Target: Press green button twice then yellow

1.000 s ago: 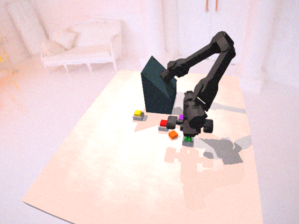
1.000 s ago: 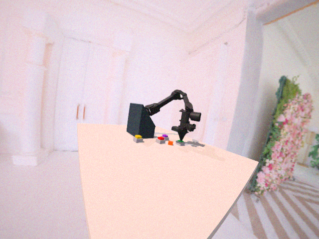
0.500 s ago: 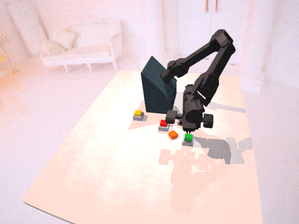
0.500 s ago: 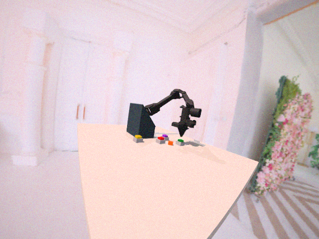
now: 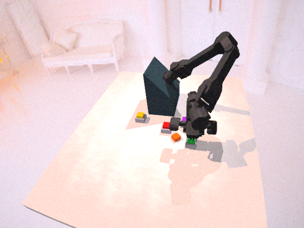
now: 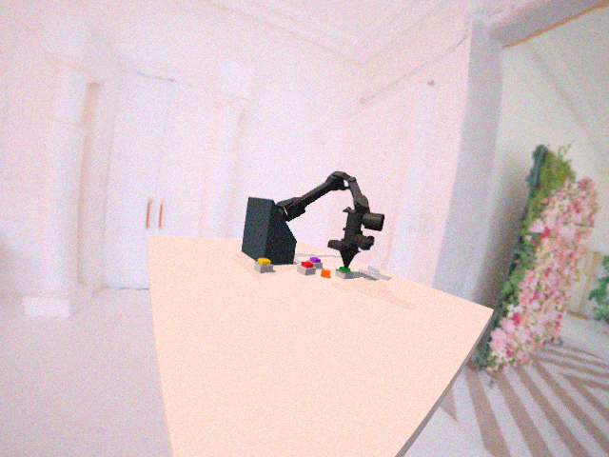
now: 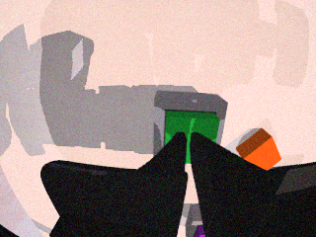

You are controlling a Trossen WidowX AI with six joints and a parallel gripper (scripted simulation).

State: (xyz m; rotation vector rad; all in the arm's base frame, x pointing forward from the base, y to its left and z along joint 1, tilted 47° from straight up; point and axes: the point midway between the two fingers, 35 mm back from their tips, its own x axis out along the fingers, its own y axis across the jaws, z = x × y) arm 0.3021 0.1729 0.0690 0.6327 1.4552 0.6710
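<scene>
A pale peach table (image 5: 103, 176) carries a dark teal wedge-shaped block (image 5: 158, 94) at its far side. Nearer sit four buttons on grey bases: yellow (image 5: 140, 115) at left, red (image 5: 166, 125), purple (image 5: 184, 118) (mostly hidden), green (image 5: 191, 141). A loose orange block (image 5: 175, 137) lies between red and green.

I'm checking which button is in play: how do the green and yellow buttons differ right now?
The green button sits under the shut gripper, whose fingertips meet over its cap; the yellow button stands apart with nothing over it. Green is beside the orange block; yellow is near the dark base housing. Both are small square caps on grey bases.
</scene>
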